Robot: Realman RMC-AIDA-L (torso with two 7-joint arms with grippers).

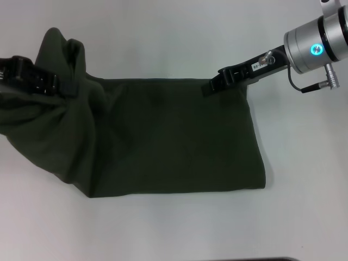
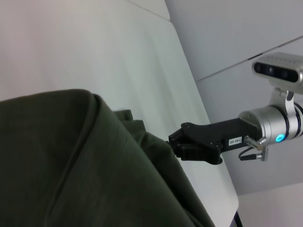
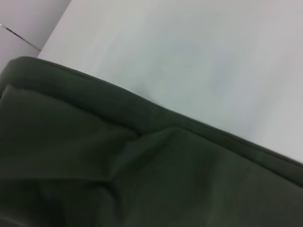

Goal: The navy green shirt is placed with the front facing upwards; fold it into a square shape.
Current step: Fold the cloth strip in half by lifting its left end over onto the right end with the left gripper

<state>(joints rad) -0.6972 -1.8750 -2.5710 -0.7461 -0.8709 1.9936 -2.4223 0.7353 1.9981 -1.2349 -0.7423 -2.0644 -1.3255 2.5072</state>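
— Where is the navy green shirt (image 1: 174, 141)?
— Spread plain side up on the white table (image 1: 163, 43), its left end bunched and raised.
— The left gripper (image 1: 64, 87)?
— Clamped on that raised bunch.
— And the right gripper (image 1: 209, 88)?
— At the shirt's far right corner, closed on the edge.
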